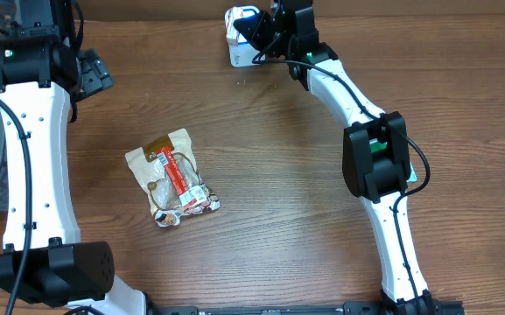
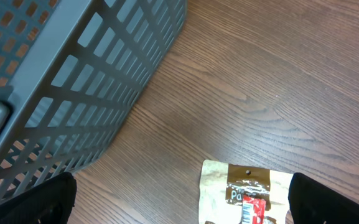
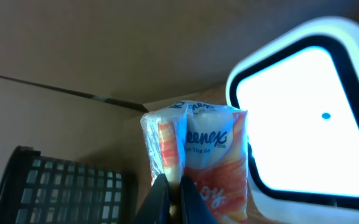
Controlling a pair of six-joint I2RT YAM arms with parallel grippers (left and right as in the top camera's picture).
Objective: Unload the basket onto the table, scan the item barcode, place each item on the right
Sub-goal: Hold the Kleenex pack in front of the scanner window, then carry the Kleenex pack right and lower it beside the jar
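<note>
A: Entry one, work surface?
B: Bench (image 1: 261, 166): brown wood-grain top, evenly lit, faint pale sheen.
A: Entry two, left edge?
B: Basket (image 2: 73, 68): grey plastic, lattice walls, standing on the bench.
A: Entry three, backdrop in the right wrist view?
B: Plain tan surface (image 3: 73, 43), one dark seam. Wall or board, cannot tell.

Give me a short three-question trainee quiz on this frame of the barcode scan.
1. True or false: the right end effector is shut on the tissue pack.
2. What lies on the table between the arms? A: snack packet; B: cup; C: spoon.
3. Fill in: the pack is held beside the lit ____.
Key: 1 true; 2 A; 3 scanner.
</note>
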